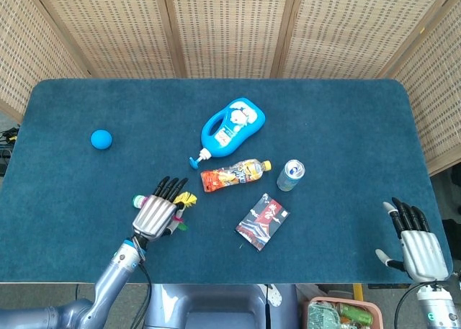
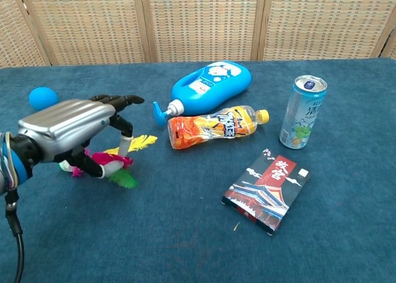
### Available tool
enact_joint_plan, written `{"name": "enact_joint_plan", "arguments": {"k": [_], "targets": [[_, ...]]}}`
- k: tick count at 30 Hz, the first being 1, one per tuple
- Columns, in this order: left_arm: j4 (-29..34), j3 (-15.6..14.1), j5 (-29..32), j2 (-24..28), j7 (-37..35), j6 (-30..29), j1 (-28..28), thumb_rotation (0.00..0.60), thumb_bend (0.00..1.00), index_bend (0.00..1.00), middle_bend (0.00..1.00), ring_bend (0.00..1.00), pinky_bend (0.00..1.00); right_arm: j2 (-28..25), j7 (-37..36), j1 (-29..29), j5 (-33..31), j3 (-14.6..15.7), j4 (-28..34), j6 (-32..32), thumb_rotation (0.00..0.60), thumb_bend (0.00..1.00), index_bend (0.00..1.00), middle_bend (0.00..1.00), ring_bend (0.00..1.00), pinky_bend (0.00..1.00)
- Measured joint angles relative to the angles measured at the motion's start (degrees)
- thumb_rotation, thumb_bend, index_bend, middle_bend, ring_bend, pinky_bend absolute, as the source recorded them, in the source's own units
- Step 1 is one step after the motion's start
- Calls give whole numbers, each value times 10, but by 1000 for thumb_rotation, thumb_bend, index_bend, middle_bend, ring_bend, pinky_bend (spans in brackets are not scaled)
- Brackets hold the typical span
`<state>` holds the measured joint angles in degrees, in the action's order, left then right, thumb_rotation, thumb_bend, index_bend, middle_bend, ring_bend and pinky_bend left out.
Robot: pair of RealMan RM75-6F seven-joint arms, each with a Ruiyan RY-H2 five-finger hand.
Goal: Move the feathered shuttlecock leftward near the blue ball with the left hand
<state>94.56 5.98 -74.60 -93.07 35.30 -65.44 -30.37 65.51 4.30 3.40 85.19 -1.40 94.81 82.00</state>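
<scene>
My left hand (image 2: 68, 131) is curled over the feathered shuttlecock (image 2: 117, 164), thumb and fingers closed around its colourful feathers; yellow, pink and green plumes stick out from under my palm, and the shuttlecock sits low against the blue table cloth (image 1: 338, 127). From the head view the same hand (image 1: 155, 213) lies near the front edge of the table, left of centre, with the shuttlecock (image 1: 181, 201) poking out at its fingertips. The blue ball (image 1: 101, 139) lies well apart, farther back and to the left. Just right of my hand an orange drink bottle (image 2: 213, 126) lies on its side, and behind it a blue pump bottle (image 2: 210, 83) also lies flat, its nozzle pointing toward my hand. Farther right a drink can (image 2: 302, 111) stands upright, and a red and black packet (image 2: 266, 189) lies flat nearer the front. My right hand (image 1: 415, 241) rests at the far right front corner, fingers spread and holding nothing.
</scene>
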Motion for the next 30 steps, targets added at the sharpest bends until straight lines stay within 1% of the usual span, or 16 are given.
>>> {"name": "enact_joint_plan", "arguments": {"k": [4, 11, 16, 22, 30], "targets": [[11, 8, -6, 29, -26, -17, 6, 600, 377, 623, 19, 0, 0, 0, 2, 0, 0, 0, 0, 0, 600, 169, 49, 0, 0, 0], [33, 30, -6, 79, -95, -58, 28, 600, 378, 623, 27, 0, 0, 2, 9, 1, 0, 1, 1, -2, 600, 169, 49, 0, 0, 0], [35, 35, -13, 104, -153, -83, 49, 600, 378, 626, 45, 0, 0, 5, 15, 1, 0, 2, 2, -3, 600, 169, 49, 0, 0, 0], [10, 32, -34, 124, -207, -125, 78, 600, 378, 630, 55, 0, 0, 8, 23, 2, 0, 3, 2, -6, 600, 169, 49, 0, 0, 0], [-32, 34, -32, 130, -258, -128, 87, 600, 378, 629, 56, 0, 0, 10, 26, 3, -2, 4, 2, -8, 600, 169, 49, 0, 0, 0]]}}
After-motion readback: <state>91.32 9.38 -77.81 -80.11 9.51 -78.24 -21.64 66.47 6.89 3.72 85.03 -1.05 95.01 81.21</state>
